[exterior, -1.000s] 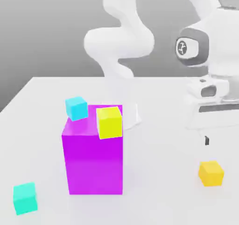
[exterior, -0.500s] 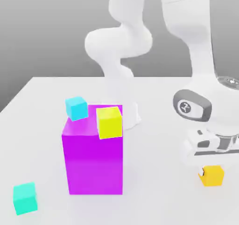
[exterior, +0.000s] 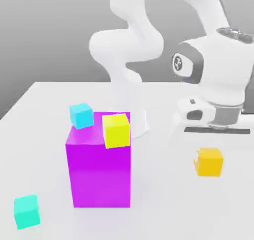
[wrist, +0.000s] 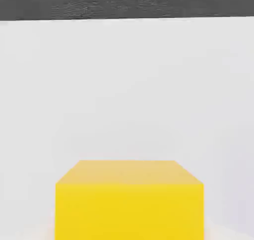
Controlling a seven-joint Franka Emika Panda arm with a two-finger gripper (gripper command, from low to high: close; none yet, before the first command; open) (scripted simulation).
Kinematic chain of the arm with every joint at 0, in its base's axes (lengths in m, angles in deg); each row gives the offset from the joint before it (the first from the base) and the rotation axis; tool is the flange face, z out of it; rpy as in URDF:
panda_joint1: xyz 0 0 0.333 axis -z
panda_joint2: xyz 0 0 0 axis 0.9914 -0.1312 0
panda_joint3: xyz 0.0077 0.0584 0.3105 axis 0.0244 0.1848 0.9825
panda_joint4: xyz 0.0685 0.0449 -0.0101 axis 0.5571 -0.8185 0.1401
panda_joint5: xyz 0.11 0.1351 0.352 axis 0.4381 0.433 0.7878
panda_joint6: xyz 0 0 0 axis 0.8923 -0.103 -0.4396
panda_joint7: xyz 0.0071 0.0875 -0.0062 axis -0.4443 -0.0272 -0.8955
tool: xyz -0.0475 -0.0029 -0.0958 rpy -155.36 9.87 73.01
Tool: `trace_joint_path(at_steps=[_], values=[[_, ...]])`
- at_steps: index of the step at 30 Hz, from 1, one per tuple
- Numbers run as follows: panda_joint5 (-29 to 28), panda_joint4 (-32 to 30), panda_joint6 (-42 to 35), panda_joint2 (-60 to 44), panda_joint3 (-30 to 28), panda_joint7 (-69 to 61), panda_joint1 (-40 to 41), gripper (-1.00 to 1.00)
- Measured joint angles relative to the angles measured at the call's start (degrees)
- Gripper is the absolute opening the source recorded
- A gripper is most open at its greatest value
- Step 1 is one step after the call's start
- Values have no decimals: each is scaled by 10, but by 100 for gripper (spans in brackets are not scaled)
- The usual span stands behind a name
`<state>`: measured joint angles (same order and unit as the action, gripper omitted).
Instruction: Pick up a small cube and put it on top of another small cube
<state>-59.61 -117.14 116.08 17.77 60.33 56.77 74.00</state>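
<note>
Amber cube (exterior: 210, 161): small, orange-yellow; sits directly under the robot hand on the exterior view's right, lifted clear of the counter (exterior: 163, 209), no part resting on it. Hand view: amber cube (wrist: 129, 199) seen close up, white counter (wrist: 127, 85) behind it.

Gripper (exterior: 210, 154): below the wide white hand body; fingers hidden behind hand and cube, so spacing not directly visible. Cube hangs between them off the counter, so gripper reads as clamped on amber cube.

Arm (exterior: 218, 70): white, wrist w/ grey joint cap, bent over the cube; base column (exterior: 124, 60) at the back centre.

Magenta block (exterior: 99, 167): tall, upright, centre-left of exterior view; well apart from amber cube.

Lemon-yellow cube (exterior: 116, 130): slightly larger than amber one, appears at magenta block's upper right corner, tilted a bit; cannot tell whether resting on top or behind.

Cyan cube (exterior: 81, 115): by magenta block's upper left corner, further back; contact w/ block unclear.

Teal cube (exterior: 26, 211): on counter, near front, exterior view's left, apart from everything else.
</note>
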Motion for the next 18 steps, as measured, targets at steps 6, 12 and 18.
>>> trace_joint_path(at_steps=[6, 12, 18], values=[[9, 17, -141, 124, -75, -75, 53, -100], [3, 12, -224, 212, -133, -122, 98, -100], [3, -28, -164, 191, -135, -126, 102, 100]])
